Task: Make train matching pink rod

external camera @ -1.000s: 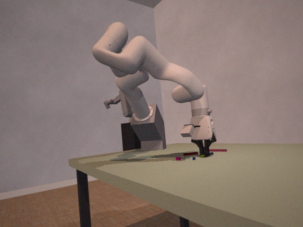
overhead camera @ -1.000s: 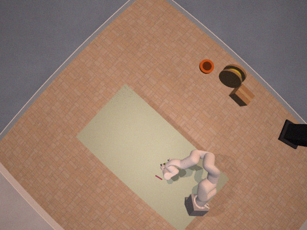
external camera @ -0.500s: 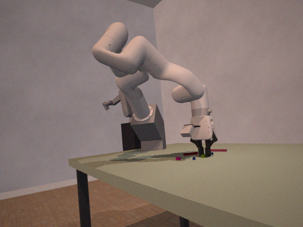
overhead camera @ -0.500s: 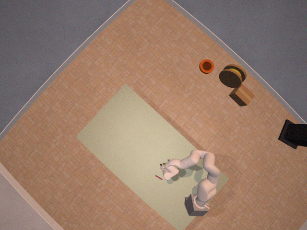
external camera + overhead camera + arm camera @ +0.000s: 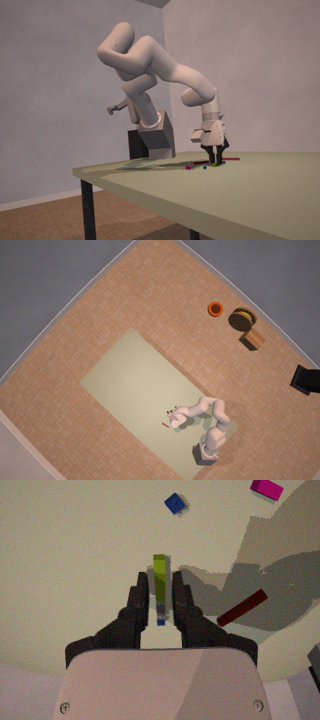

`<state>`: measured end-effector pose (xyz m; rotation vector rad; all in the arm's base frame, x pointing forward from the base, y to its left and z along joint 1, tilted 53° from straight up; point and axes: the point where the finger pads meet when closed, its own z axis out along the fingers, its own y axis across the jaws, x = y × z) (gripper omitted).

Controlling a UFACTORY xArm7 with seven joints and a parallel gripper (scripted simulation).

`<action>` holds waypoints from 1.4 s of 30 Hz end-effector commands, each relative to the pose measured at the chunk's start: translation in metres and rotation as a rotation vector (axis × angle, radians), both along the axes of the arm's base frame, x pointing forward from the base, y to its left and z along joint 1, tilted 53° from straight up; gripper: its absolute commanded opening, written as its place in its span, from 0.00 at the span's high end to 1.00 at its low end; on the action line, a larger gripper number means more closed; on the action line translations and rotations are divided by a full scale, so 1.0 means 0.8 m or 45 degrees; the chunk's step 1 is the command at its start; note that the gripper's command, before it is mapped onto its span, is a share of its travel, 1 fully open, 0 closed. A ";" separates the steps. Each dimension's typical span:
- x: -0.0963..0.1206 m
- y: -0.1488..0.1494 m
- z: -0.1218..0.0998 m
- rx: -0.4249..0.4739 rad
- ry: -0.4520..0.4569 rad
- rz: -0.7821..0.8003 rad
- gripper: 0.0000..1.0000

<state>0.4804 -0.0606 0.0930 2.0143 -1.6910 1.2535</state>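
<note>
My gripper (image 5: 215,162) (image 5: 160,583) is open a little, low around the lime rod, with a strip of table showing on either side between rod and fingers. The lime rod (image 5: 216,164) (image 5: 159,566) lies flat. In the wrist view a grey rod (image 5: 161,611) follows behind it, then a blue rod (image 5: 161,622), roughly in one line; small gaps there cannot be told. The pink rod (image 5: 165,425) (image 5: 230,158) lies apart.
Another blue rod (image 5: 204,167) (image 5: 175,503) lies beyond the lime rod's far end. A magenta rod (image 5: 188,167) (image 5: 267,489) lies farther off. A dark red rod (image 5: 201,162) (image 5: 242,607) lies slanted to the right of the fingers in the wrist view.
</note>
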 end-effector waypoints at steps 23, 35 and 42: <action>-0.046 0.068 0.063 0.001 -0.002 0.005 0.00; -0.046 0.068 0.063 0.001 -0.002 0.005 0.00; -0.046 0.068 0.063 0.001 -0.002 0.005 0.00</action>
